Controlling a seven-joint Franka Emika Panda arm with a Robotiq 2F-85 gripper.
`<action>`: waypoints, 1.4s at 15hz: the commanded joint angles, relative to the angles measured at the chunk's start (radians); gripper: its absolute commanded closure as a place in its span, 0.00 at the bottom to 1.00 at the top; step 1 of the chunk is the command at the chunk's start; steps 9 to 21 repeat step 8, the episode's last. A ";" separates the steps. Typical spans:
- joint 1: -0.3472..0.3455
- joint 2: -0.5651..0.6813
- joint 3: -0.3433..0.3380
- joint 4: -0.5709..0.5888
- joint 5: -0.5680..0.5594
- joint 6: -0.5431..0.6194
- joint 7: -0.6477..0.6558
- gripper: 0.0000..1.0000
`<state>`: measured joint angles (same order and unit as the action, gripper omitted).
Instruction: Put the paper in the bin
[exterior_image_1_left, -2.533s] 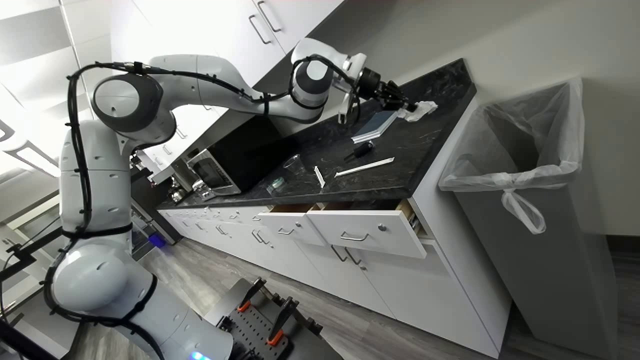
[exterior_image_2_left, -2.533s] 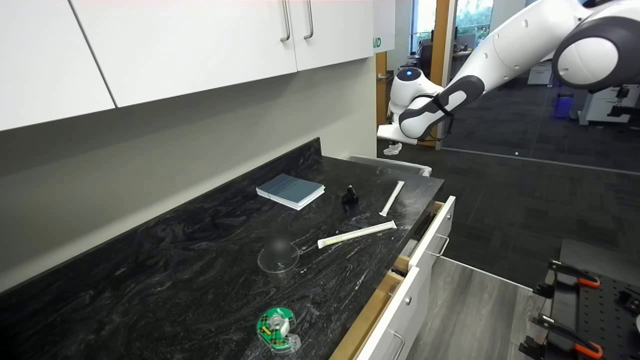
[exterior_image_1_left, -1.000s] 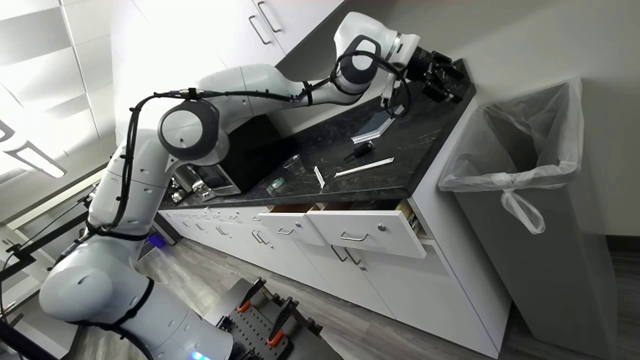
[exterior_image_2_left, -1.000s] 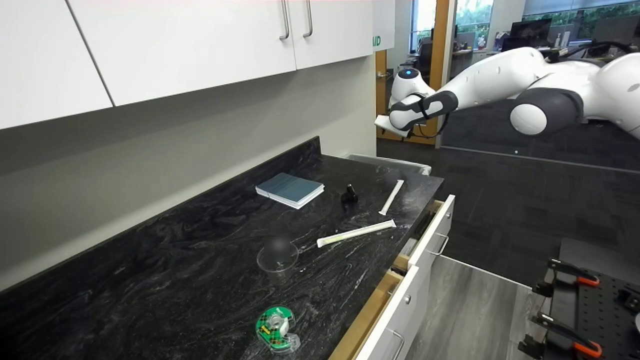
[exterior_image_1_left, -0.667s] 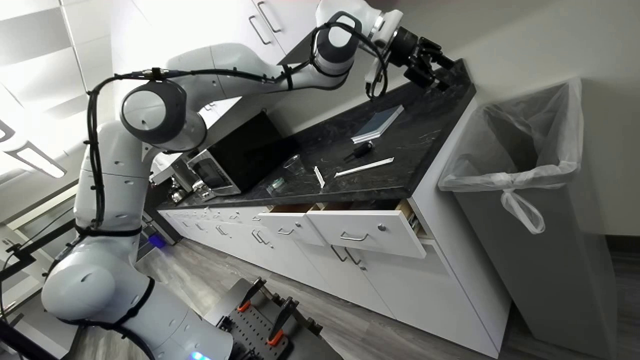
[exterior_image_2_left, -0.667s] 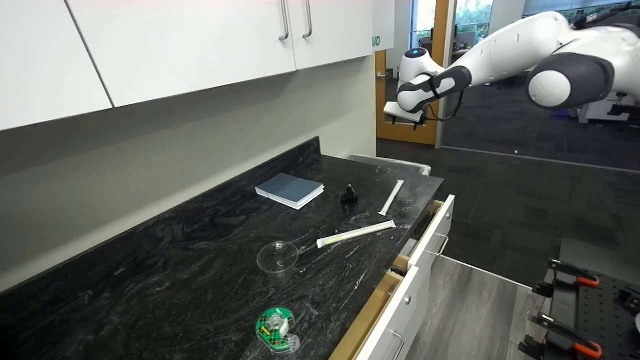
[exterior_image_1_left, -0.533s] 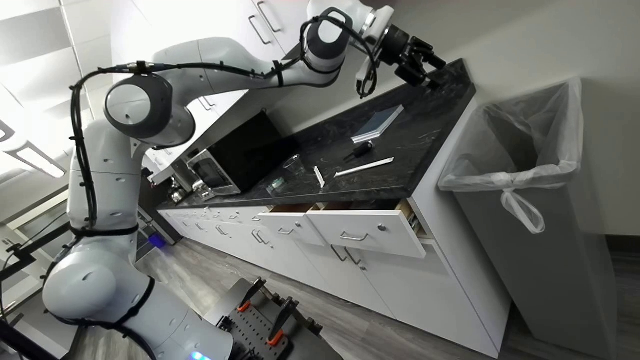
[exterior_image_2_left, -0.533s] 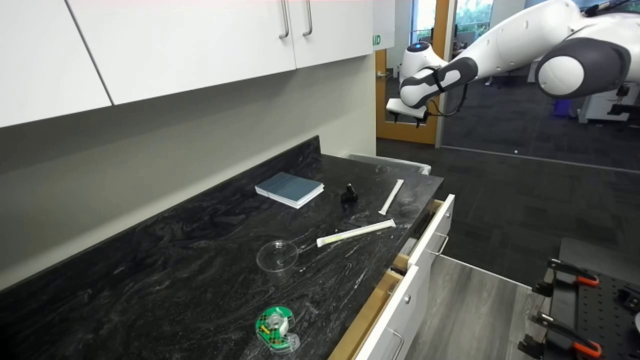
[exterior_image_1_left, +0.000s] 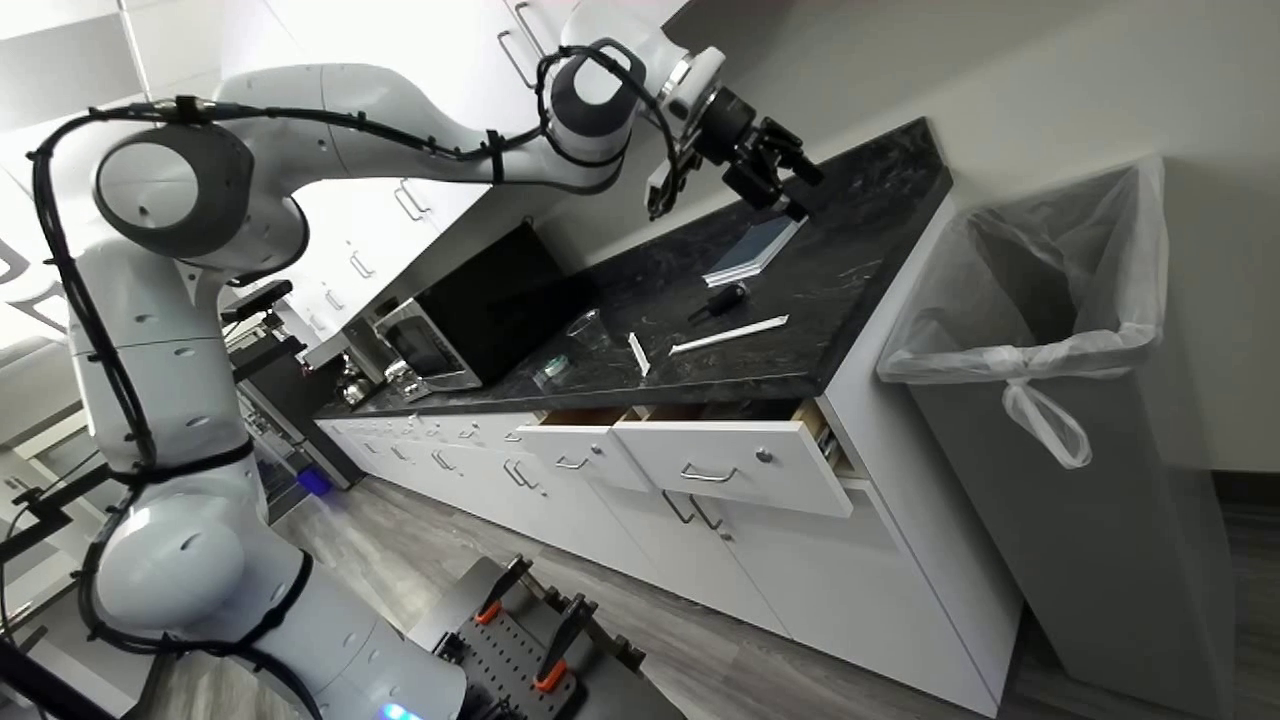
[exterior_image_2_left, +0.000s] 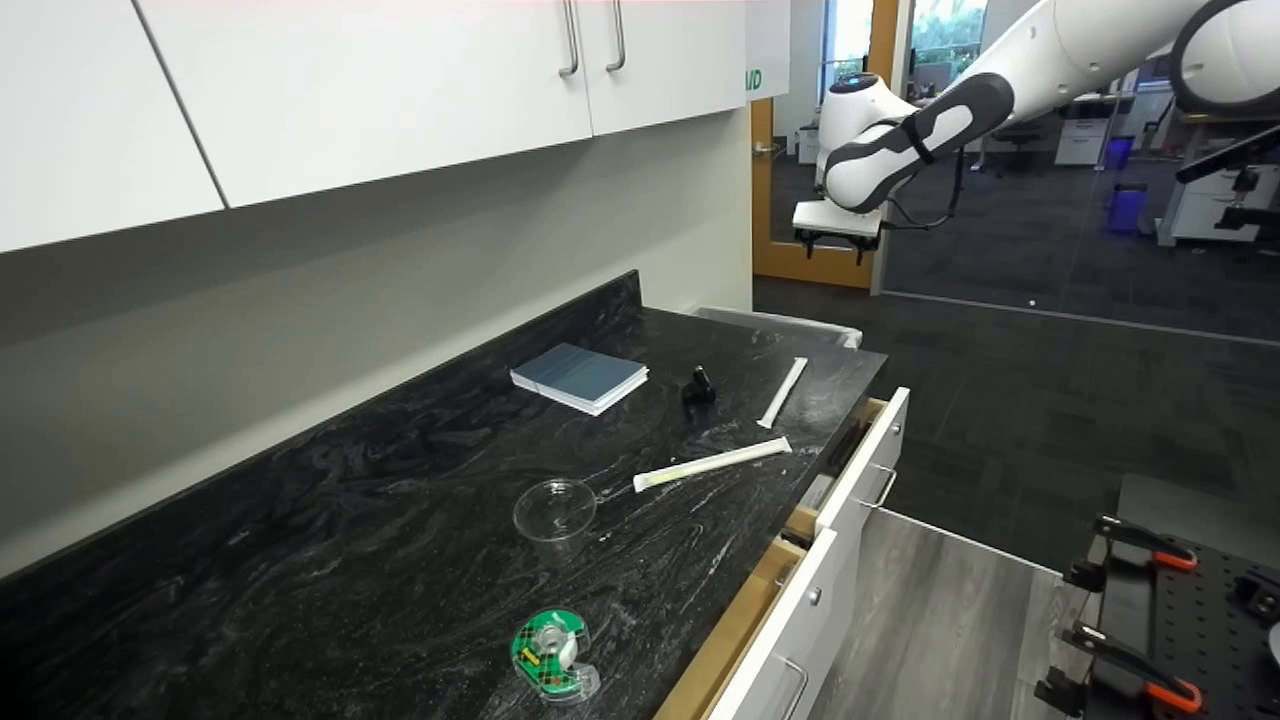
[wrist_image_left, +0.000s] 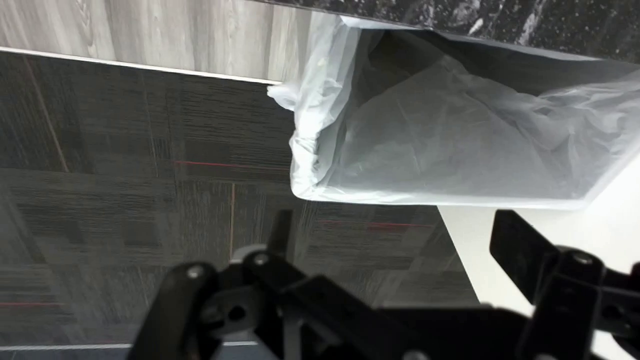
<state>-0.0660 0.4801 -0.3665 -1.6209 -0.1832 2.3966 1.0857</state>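
Note:
The tall grey bin (exterior_image_1_left: 1090, 530) stands past the counter's end, a white plastic bag (exterior_image_1_left: 1050, 350) knotted over its rim. In the wrist view I look down into its mouth, past the bagged rim (wrist_image_left: 380, 197); folds of the bag cover much of the inside. The paper does not show; it is hidden or out of view. My gripper (exterior_image_1_left: 806, 193) hangs above the height of the bin, apart from it and from the counter. Its black fingers (wrist_image_left: 517, 245) are spread wide, with only the floor and wall behind the gap in the wrist view.
The dark counter (exterior_image_2_left: 400, 520) carries blue booklets (exterior_image_2_left: 580, 375), a black object (exterior_image_2_left: 699, 388), two white wrapped sticks (exterior_image_2_left: 712, 466), a clear cup (exterior_image_2_left: 556, 512) and a green tape dispenser (exterior_image_2_left: 552, 652). Two drawers (exterior_image_1_left: 740, 460) stick out below. White cabinets (exterior_image_2_left: 400, 80) hang overhead.
White crumpled paper showed at the gripper 2.5 seconds ago; by one second ago it was gone, with the jaws apart. Since then the arm has drawn back, leftward in an exterior view.

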 joint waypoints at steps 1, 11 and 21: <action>0.032 -0.177 -0.006 -0.240 -0.077 0.046 0.029 0.00; 0.011 -0.360 0.021 -0.487 -0.210 0.160 0.048 0.00; 0.011 -0.360 0.021 -0.487 -0.210 0.160 0.048 0.00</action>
